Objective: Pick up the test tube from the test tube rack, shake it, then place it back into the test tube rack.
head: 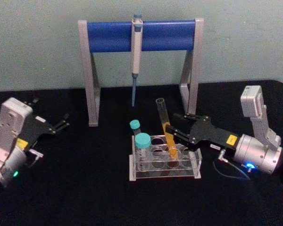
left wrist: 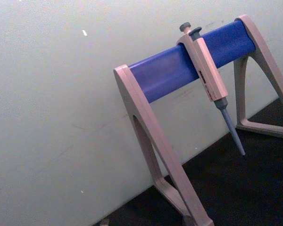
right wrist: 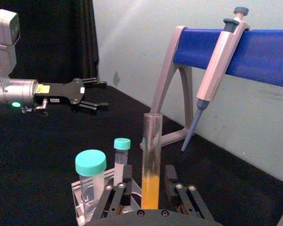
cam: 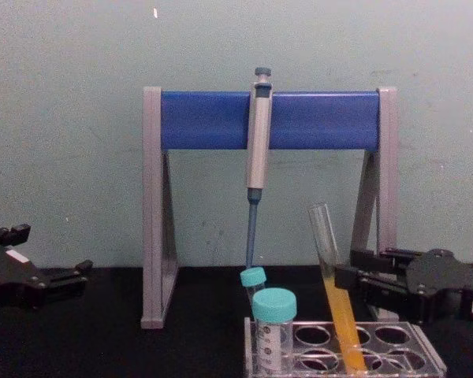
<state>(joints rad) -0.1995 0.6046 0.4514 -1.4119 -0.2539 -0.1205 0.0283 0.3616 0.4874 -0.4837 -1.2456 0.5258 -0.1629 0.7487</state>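
Fingers of your right claw [head: 169,133] stand apart on either side of the test tube [head: 162,112]. The right wrist view shows a sliver of space at each side of the glass, so nothing is clamped. That arm comes in from the right of the test tube rack [head: 164,178], stretched low and almost level over the bench [head: 85,193], with its wrist raised behind the claw.

The tube's round bottom sits in a hole in the rack's right half; you cannot tell which row. It tilts, its open mouth leaning toward the rack's left, and orange-yellow liquid fills its lower part. Two teal-capped tubes [head: 142,141] stand upright at the rack's left end.

Your left claw [head: 63,124] is parked well to the rack's left, low above the bench, fingers spread and pointing toward the rack.
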